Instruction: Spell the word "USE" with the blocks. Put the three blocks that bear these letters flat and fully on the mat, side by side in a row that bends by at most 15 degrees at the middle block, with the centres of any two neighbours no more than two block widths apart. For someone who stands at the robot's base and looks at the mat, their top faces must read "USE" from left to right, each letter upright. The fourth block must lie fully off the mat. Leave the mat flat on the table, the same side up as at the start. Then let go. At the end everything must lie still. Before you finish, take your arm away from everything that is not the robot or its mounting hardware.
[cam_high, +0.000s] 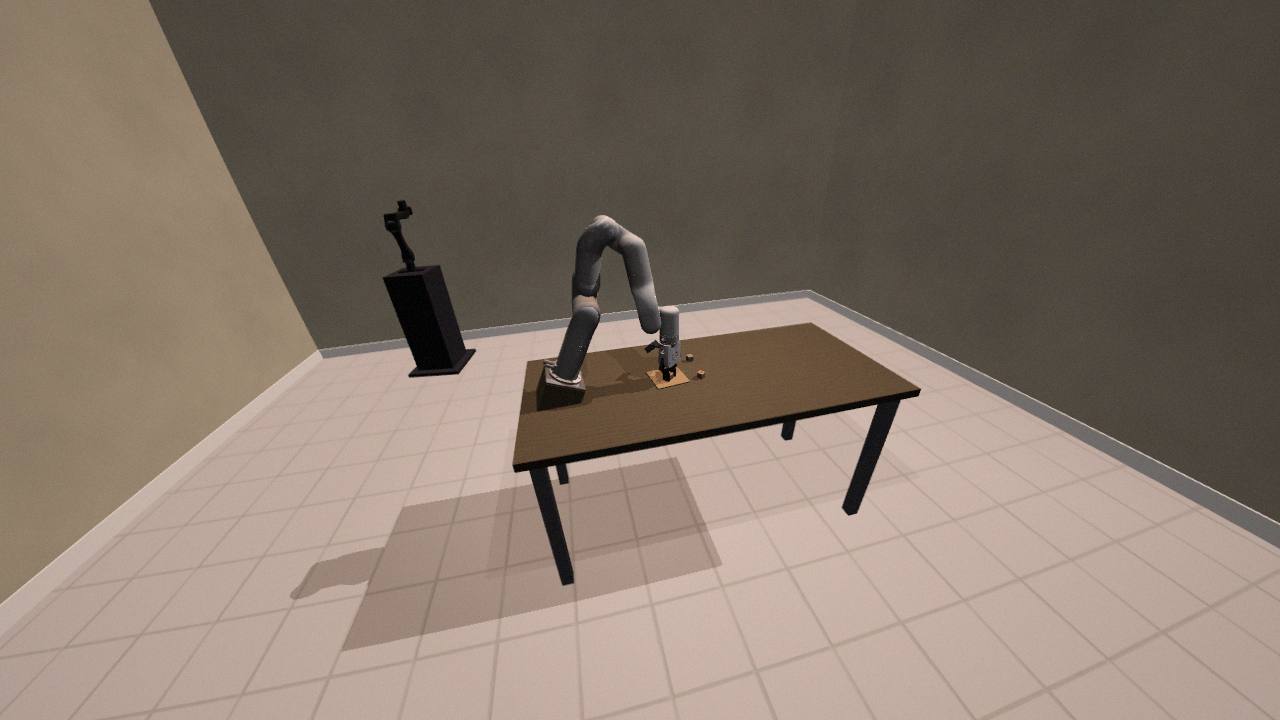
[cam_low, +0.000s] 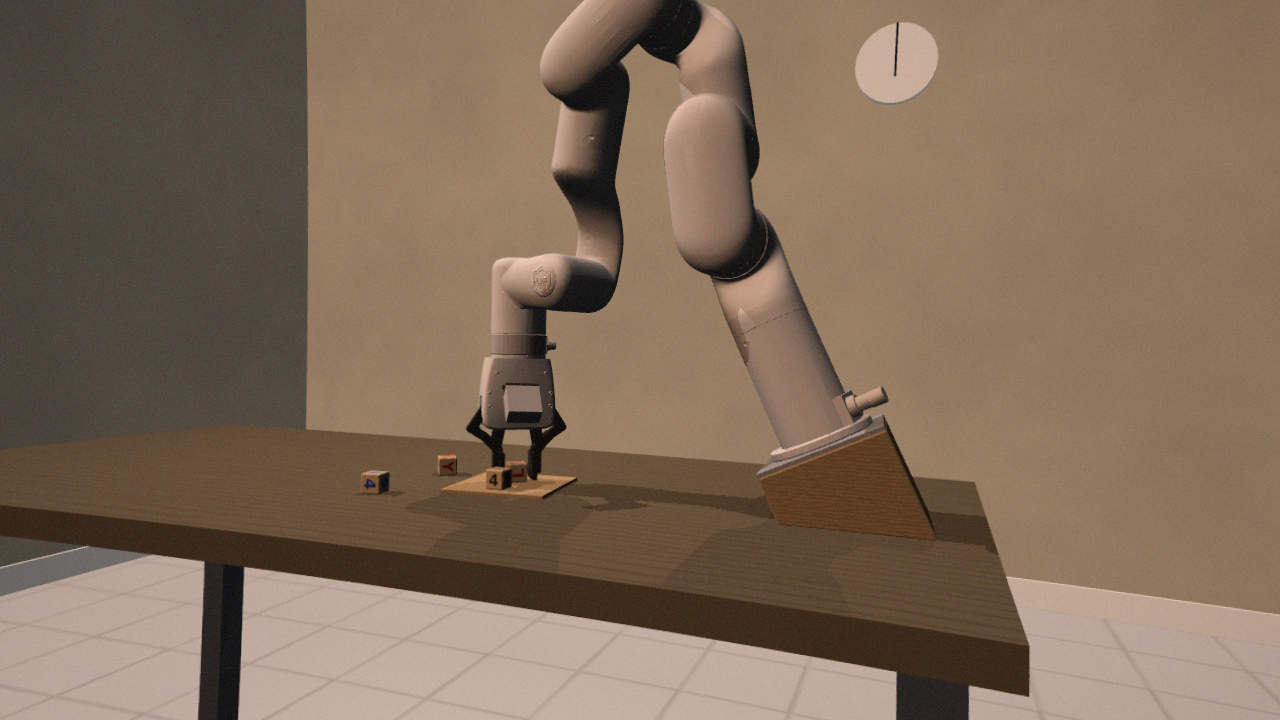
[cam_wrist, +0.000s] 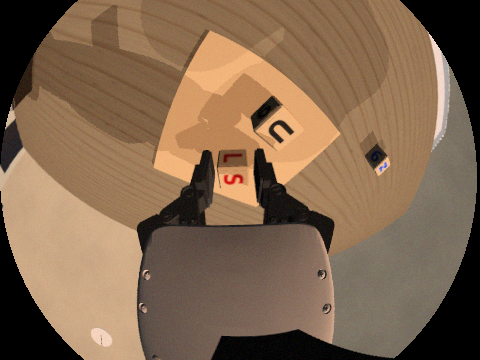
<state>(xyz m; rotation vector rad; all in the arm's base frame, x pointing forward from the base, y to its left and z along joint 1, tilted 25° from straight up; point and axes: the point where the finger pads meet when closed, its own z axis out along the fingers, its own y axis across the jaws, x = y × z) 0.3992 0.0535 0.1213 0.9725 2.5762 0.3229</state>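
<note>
My gripper (cam_high: 669, 375) (cam_low: 516, 470) (cam_wrist: 233, 161) is open, pointing down over the mat (cam_high: 662, 384) (cam_low: 556, 484) (cam_wrist: 200, 55). Its fingers stand on either side of the red S block (cam_low: 517, 471) (cam_wrist: 233, 179), with narrow gaps at both sides in the wrist view. The S block lies near a mat edge, S on top and a red L on a side. The black U block (cam_low: 498, 478) (cam_wrist: 281, 131) lies on the mat, U on top, turned relative to the S block. Two blocks lie off the mat: one with blue marks (cam_high: 689, 357) (cam_low: 374, 481) (cam_wrist: 382, 166) and one with a red Y-like mark (cam_high: 700, 374) (cam_low: 446, 464).
The mat lies flat on the wooden table (cam_high: 760, 394) (cam_low: 626, 555). The robot's base block (cam_high: 561, 391) (cam_low: 845, 488) stands at one end of the table. The U block is close to the gripper's right finger in the wrist view. The Y-marked block is not visible there.
</note>
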